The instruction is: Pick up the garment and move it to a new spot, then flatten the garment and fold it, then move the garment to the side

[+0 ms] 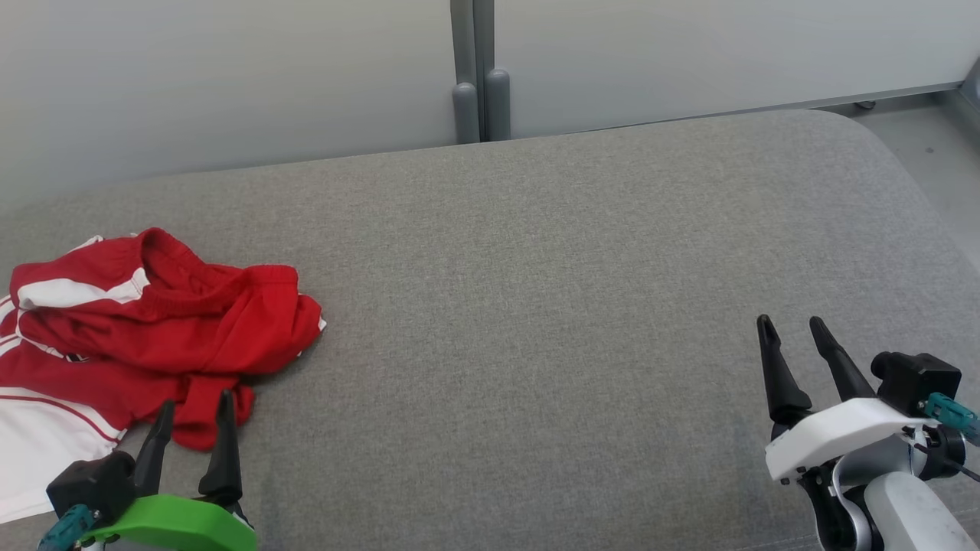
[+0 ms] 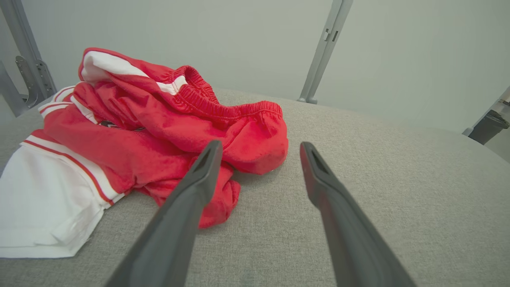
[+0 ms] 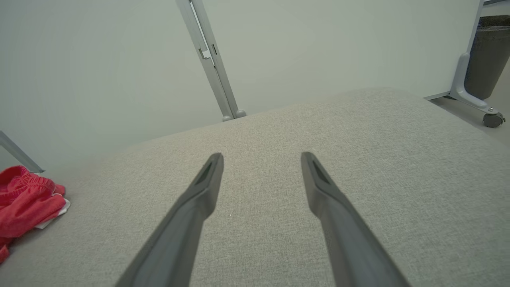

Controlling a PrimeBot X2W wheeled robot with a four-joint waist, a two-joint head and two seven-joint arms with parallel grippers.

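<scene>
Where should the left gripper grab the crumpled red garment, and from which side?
Probably the bunched red fold at the garment's near edge, just ahead of the open left gripper, coming straight forward. It stands proud of the cushion; the white panel lies flat.

Bright, even, diffuse light; soft faint shadows; all views sharp, wrist views bowed at edges.

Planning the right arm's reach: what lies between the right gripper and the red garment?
Nothing: in the head view, the stretch of grey surface between the right gripper and the garment is bare.
</scene>
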